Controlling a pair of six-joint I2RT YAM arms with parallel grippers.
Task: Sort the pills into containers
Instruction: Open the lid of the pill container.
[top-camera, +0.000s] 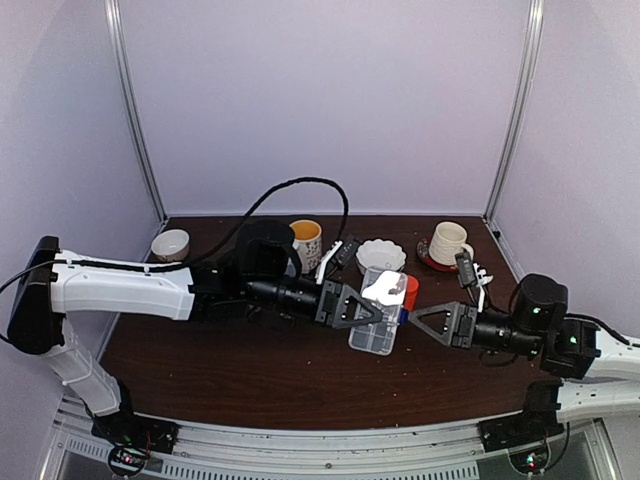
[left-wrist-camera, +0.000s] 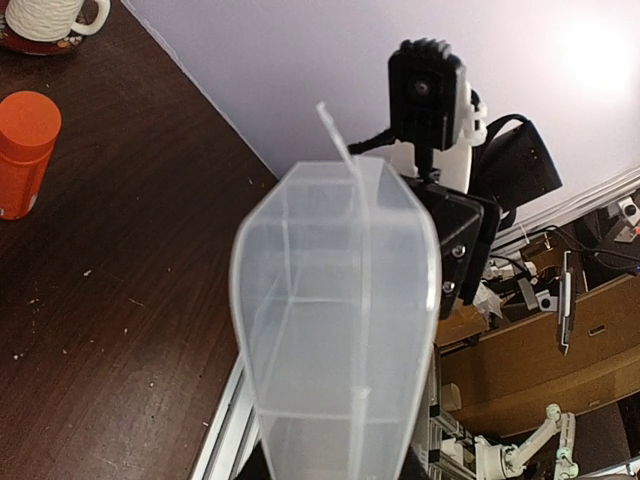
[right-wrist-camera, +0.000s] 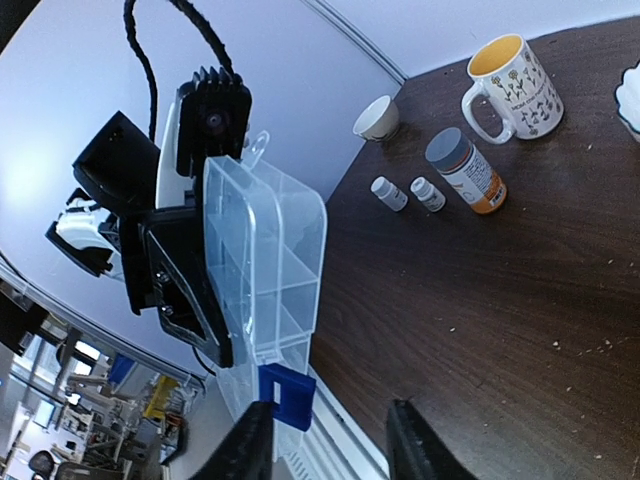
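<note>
Here: left gripper (top-camera: 368, 305) clamped pill box (top-camera: 375, 335) at 9 o'clock edge. Box likely light, stiff, slick; grip by walls. Right gripper (top-camera: 413, 322) at 3 o'clock, jaws apart, empty.

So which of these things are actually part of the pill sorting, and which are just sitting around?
Part of the job: clear pill box, left hand holding it up, right hand open by its blue latch.
Lying about: yellow-lined mug, white mug, small bowl, scalloped bowl, orange bottle, small white bottles.

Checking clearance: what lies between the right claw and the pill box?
Nothing separate: the blue latch on the pill box hangs just ahead of the right claw, seen in the right wrist view.
</note>
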